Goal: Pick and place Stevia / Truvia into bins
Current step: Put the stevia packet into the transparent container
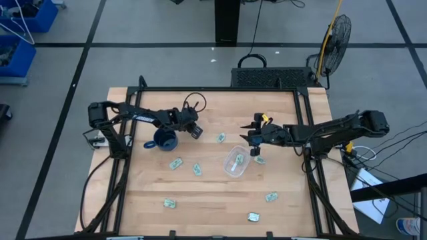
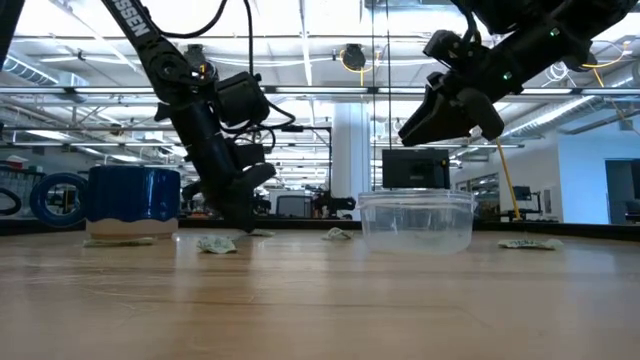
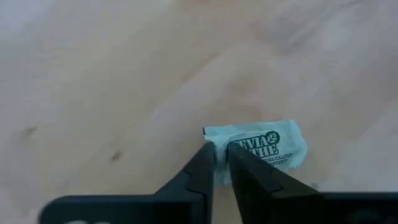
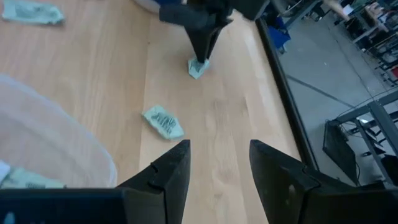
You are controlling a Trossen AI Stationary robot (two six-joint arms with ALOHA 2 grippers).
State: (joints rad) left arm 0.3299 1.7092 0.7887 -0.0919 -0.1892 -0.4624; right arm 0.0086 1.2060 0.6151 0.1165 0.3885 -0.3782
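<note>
Pinched between the left gripper [image 3: 221, 163] fingertips, a Stevia packet [image 3: 261, 149] lay on the wooden table [image 1: 207, 200], gripped by its edge for lifting. Above the clear tub [image 1: 236, 162], which already held packets, the right gripper [image 4: 217, 165] hovered open.

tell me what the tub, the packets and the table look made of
Tub: clear, glossy plastic by the look; the room shows through its walls. Packet pinched by the left gripper: thin matte paper, it seems, creased and printed. Table: pale wood, with visible plank seams and grain.
</note>
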